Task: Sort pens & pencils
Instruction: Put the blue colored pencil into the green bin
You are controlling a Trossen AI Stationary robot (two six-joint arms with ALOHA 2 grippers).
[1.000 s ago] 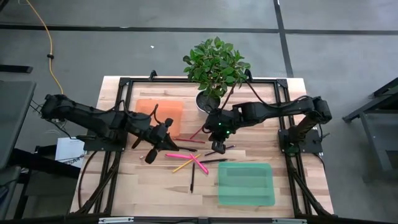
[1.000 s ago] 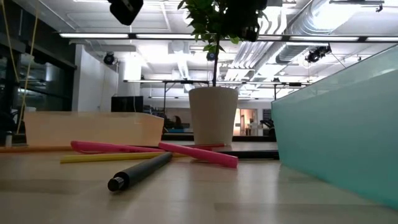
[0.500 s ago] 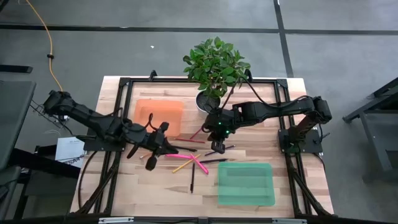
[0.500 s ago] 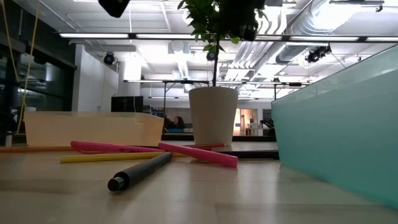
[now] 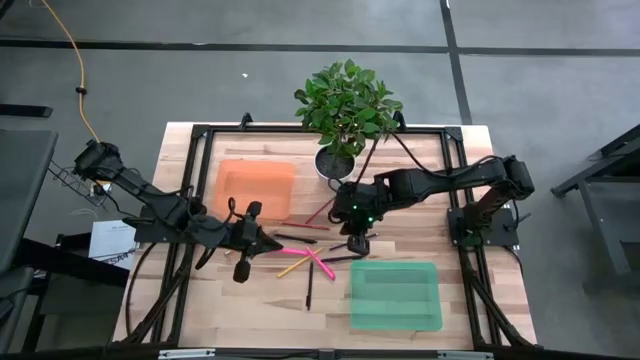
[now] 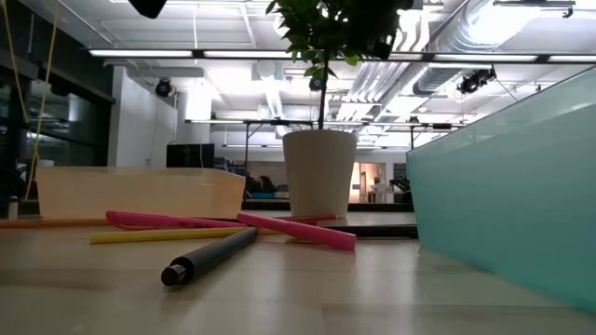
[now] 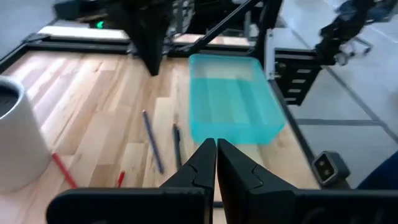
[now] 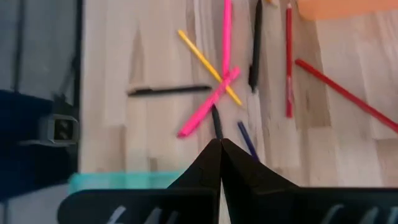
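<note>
High view, left gripper (image 5: pixel 243 272): closed, empty, hung over the bench (image 5: pixel 200 300) beside the pens (image 5: pixel 322 259).
Right gripper (image 5: pixel 356 247): closed, empty, above the pens and pencils (image 5: pixel 293 265).
Pens, pencils: lay scattered between orange tray (image 5: pixel 257 188) and green tray (image 5: pixel 395 295).

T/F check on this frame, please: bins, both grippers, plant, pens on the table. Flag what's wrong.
1. The green bin holds no pens or pencils. True.
2. The left gripper is shut on a pink pen. False: it is shut, but holds nothing; the pink pens lie on the table.
3. The potted plant stands beside the orange bin. True.
4. The right gripper is wide open. False: it is shut, above the scattered pens.
5. A yellow pencil lies crossed with a pink pen. True.
</note>
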